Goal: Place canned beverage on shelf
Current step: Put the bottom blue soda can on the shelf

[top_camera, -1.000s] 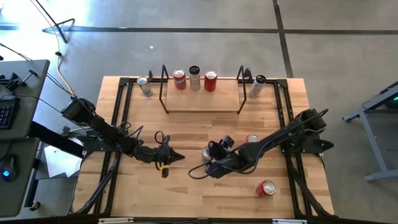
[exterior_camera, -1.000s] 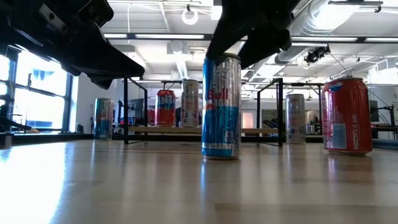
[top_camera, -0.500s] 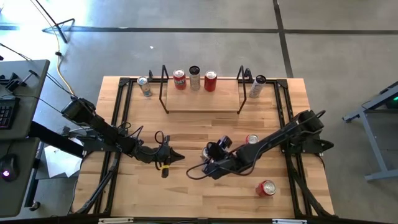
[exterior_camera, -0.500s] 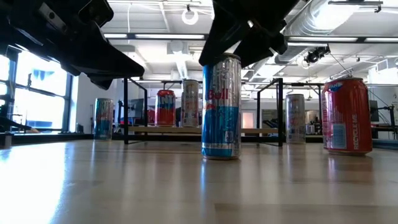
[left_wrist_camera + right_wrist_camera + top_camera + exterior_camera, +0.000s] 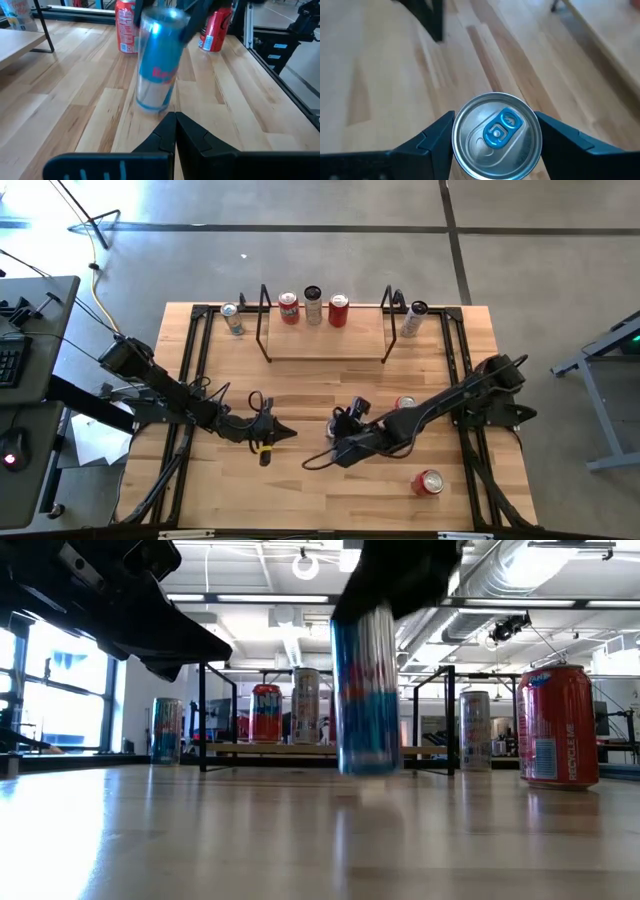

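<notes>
A blue and silver slim can (image 5: 368, 690) hangs under my right gripper (image 5: 496, 135) near the table's middle; it also shows in the high view (image 5: 337, 420) and the left wrist view (image 5: 157, 65). My right gripper is shut on it. My left gripper (image 5: 175, 122) is shut and empty, low over the table just left of the can, its tips pointing at it (image 5: 285, 432). The shelf (image 5: 325, 345), a light-wood board with black wire ends, stands at the far edge with three cans (image 5: 313, 306) upright on it. My right gripper pinches the can's upper end just below the rim (image 5: 457, 142) between its two fingers, one on each side. The fingers (image 5: 432, 140) come from above, pointing down. The can hangs about upright, its bottom (image 5: 368, 770) lifted a little clear of the table.
A red can (image 5: 558, 725) stands right of the held can (image 5: 405, 403); another red can (image 5: 428, 482) lies near the front right. One can (image 5: 232, 318) stands left of the shelf and one (image 5: 415, 318) right of it. Black frame rails run along both table sides.
My right gripper has come down over the can's top and then gone up with it. The can, which stood on the table, is now lifted a little clear and is blurred with motion.
</notes>
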`<state>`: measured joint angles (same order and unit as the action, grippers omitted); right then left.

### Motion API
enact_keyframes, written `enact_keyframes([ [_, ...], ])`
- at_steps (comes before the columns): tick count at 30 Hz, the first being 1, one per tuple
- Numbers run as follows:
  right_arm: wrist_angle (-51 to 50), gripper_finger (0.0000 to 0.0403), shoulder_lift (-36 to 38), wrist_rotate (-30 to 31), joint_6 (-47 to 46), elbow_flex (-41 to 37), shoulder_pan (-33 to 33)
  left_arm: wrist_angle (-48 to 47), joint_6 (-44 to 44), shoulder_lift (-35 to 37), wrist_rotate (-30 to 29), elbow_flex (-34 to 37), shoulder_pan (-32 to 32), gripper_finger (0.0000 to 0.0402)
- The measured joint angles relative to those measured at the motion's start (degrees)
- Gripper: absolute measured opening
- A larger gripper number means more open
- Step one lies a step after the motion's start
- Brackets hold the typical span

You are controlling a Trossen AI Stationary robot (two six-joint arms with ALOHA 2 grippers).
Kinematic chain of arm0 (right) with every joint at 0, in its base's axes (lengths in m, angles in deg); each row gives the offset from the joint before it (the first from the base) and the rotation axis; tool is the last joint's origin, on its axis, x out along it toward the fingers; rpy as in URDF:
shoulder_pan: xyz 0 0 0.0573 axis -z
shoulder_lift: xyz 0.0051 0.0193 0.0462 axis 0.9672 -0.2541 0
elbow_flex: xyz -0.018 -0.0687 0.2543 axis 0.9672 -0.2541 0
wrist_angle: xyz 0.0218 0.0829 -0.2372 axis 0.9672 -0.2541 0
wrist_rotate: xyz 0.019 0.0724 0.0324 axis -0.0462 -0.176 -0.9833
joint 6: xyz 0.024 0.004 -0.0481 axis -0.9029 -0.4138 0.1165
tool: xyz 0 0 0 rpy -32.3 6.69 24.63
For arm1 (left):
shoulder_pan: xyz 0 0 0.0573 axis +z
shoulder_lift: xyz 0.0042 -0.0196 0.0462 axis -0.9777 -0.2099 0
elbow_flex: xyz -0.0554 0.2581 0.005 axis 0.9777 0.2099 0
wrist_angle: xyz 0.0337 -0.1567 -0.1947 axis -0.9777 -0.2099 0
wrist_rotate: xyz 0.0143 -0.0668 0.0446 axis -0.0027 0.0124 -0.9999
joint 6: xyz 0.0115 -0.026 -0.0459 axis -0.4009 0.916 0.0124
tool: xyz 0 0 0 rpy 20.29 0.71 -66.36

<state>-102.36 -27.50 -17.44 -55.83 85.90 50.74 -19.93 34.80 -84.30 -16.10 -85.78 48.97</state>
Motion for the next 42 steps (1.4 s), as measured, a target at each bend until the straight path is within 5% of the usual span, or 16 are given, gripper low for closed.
enact_keyframes([
  [15, -12.0, 0.0222, 19.4, -6.5, 29.8, 0.0, 10.9, 0.1, -3.9, 0.0, -0.4, 0.0, 0.5, 0.0],
  [23, -11.9, 0.0222, 24.9, -19.9, 46.4, 0.1, 31.0, 4.4, -4.7, 0.0, 9.0, 0.0, 4.9, 0.0],
  [36, -5.7, 0.0222, 22.5, -55.8, 66.7, 0.1, 62.3, 7.5, -8.5, 0.0, 18.5, 0.0, 13.4, 0.0],
  [42, -4.3, 0.0222, 19.3, -61.4, 72.7, 0.1, 71.0, 8.2, -9.4, 0.0, 20.1, 0.0, 15.6, 0.0],
])
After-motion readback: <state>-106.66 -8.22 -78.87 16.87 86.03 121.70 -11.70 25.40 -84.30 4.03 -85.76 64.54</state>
